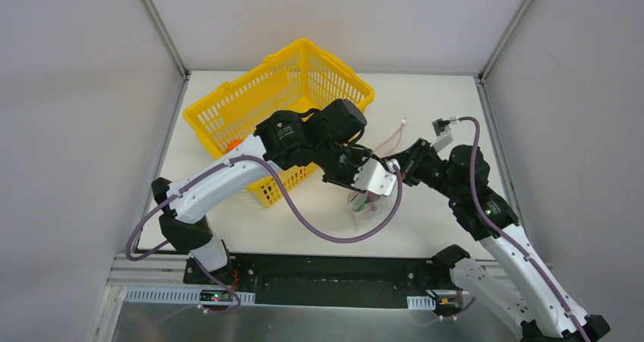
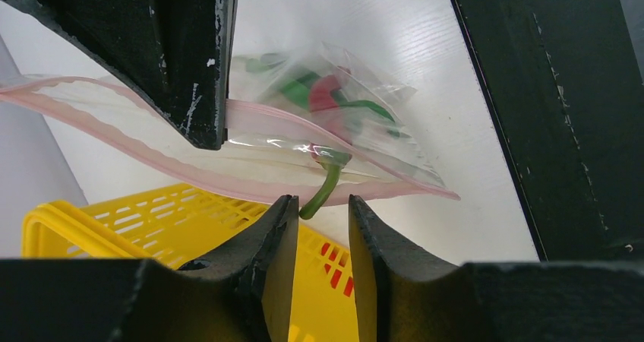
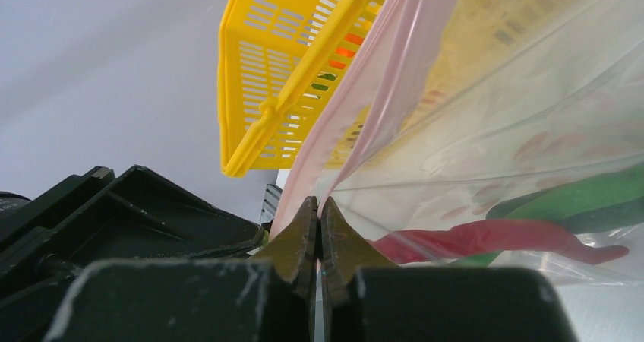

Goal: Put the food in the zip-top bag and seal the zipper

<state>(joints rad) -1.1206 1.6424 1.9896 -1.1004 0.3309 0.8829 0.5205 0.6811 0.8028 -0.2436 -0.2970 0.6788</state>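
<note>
Fingertips of the right gripper (image 3: 320,209) are pressed together on the zipper (image 3: 395,68). They pinch the pink edge of the zip-top bag (image 3: 531,114) and hold its mouth up and open. We see the left gripper (image 2: 322,205) facing that mouth, its jaws only narrowly apart with nothing clamped between them. A green stem (image 2: 325,188) pokes out over the bag's lower lip, just beyond its tips. Inside the bag lie a red chili (image 3: 486,239) and a green pepper (image 3: 585,194). Farther back the yellow basket (image 1: 228,102) stands on the white table (image 1: 440,99), and an orange fruit (image 1: 234,143) shows through its wall.
</note>
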